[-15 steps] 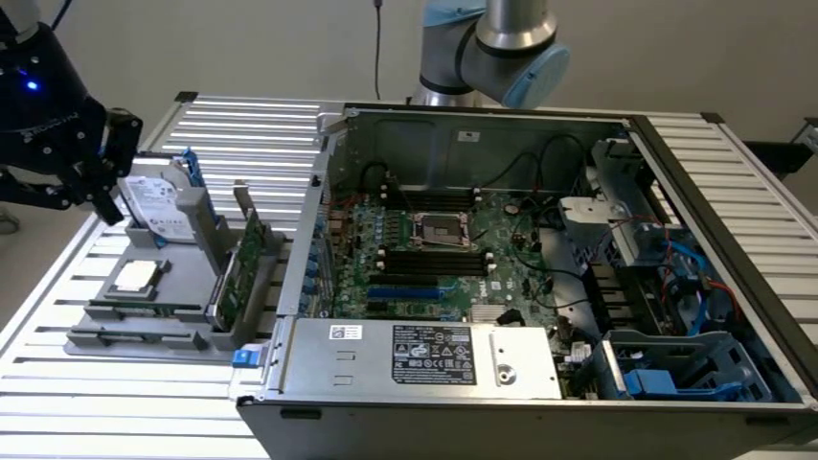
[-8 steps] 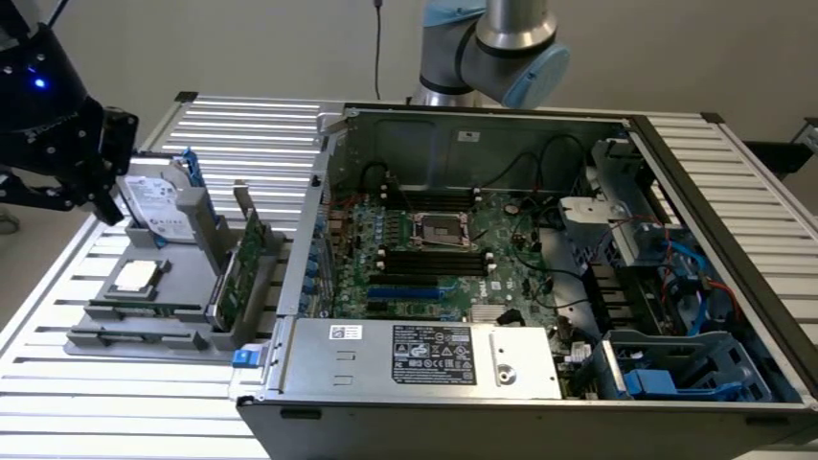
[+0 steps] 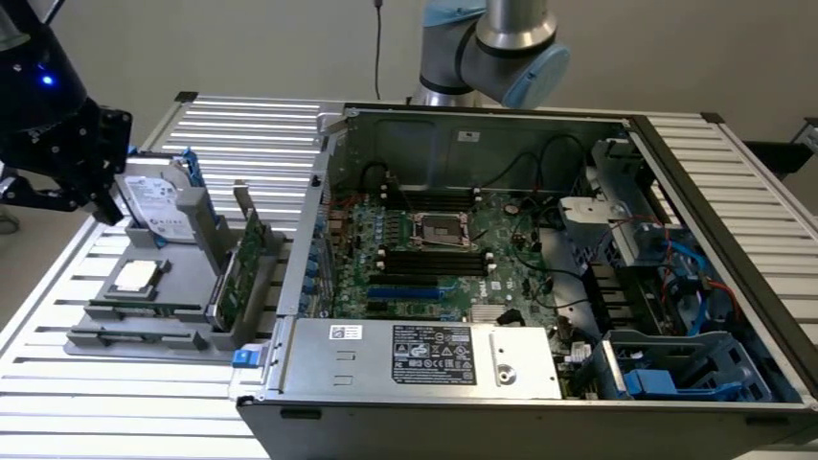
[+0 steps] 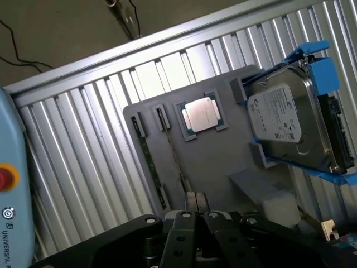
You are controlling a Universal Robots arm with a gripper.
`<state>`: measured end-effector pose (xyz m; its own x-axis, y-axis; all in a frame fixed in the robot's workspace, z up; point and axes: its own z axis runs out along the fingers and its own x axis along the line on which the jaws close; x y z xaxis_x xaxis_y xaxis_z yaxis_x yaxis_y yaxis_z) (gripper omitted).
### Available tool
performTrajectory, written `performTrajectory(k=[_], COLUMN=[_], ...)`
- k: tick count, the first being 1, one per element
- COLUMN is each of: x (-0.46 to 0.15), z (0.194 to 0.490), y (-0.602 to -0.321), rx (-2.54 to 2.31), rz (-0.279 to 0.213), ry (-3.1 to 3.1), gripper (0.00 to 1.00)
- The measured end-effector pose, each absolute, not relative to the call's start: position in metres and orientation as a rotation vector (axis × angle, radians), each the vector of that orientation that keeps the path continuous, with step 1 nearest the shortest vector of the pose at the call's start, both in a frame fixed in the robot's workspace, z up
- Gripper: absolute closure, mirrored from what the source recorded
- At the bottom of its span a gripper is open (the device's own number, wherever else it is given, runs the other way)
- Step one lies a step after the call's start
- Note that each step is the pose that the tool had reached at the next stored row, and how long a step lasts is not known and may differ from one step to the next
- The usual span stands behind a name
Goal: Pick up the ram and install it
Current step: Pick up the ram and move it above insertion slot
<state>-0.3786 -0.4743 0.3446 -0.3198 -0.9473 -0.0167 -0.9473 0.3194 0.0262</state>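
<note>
Count — computer case [image 3: 486,144]: 1 | power supply [image 3: 422,356]: 1 | grey tray [image 3: 186,283], left: 1 | hard drive [image 3: 156,203]: 1 | processor chip [image 3: 134,278]: 1 | expansion card [image 3: 245,254]: 1 | ram [image 3: 147,307]: 2

Robotics lab: open computer case [image 3: 422,144], slatted table [image 3: 115,412]

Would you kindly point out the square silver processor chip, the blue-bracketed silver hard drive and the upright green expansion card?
square silver processor chip [image 4: 199,114], wrist view, centre of its metal lid.
silver hard drive [image 4: 277,115], wrist view, its white label.
upright green expansion card [image 3: 252,254], exterior view, its board face.
</note>
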Motion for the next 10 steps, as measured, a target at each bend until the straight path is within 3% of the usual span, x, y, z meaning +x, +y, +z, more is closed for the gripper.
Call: performTrajectory(k=[10], x=[-0.3786], z=[0.3444], y=[-0.4743], rx=[2.052], rz=[-0.048], ry=[-2.372], gripper=[0.89])
